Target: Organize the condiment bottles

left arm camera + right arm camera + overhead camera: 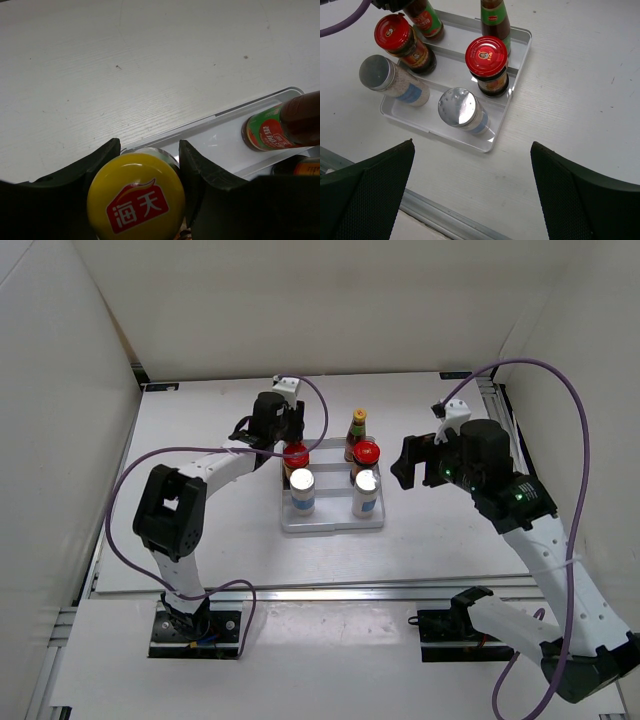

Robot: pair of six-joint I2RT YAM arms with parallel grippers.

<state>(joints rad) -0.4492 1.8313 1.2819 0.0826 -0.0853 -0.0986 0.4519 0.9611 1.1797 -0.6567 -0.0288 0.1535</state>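
The slim sauce bottle [427,22] under the left wrist camera is showing, on its yellow cap [136,197], a red emblem bearing the white characters 海天. The label [264,135] of the second sauce bottle [302,117] and the red jar lids [486,55] are carrying print too blurred to read.

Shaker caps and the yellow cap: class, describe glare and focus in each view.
Top external: both silver shaker caps blow out to white glare. Right wrist: they show soft grey reflections. Left wrist: the yellow cap looms close, with a faint sheen.

Hand [149,150] clasping yellow-capped bottle [136,197], second bottle [280,127] in tray [220,135]
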